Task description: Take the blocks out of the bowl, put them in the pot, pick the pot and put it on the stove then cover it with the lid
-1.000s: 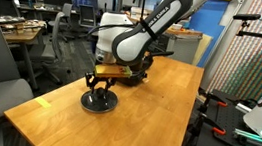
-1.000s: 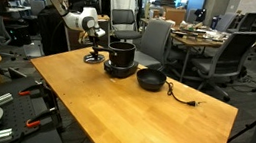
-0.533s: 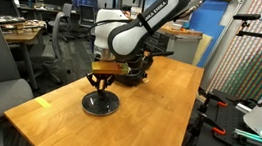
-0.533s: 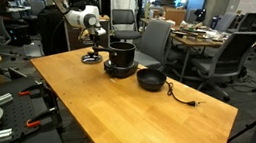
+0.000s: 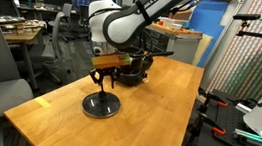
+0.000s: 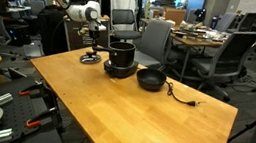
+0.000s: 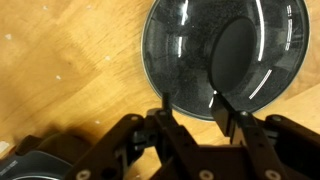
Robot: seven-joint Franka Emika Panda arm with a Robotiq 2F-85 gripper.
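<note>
— How many things are there, from the biggest down?

— One wooden table [image 6: 132, 118], one arm [image 5: 143, 19], one black pot [image 6: 122, 52], one stove [image 6: 120, 71], one lid [image 5: 101, 105], one bowl [image 6: 150, 81] and one gripper [image 5: 103, 81]. The pot stands on the stove, and the bowl sits just beside them on the wood. There is also one thin black cable [image 6: 181, 95], lying next to the bowl.

— And the lid, where is it?

— It lies flat on the table, apart from the pot and near the table's corner. The gripper hangs directly over it. In the wrist view its fingers [image 7: 160, 125] stand spread and nothing is between them (the shiny lid fills the upper part of that view).

— Are the blocks in the pot?

— I cannot tell, because neither exterior view looks down into the pot or the bowl.

— What about the surface and the room?

— The surface is pale bare wood. The room is an office or a lab, with grey chairs [image 6: 153, 40] and desks behind.

— Is there room for moving?

— Yes. The pot, stove, bowl and lid all stand at one end of the table, and the rest is a wide bare stretch. The lid is close to the edge there, with a chair just beyond that edge.
</note>
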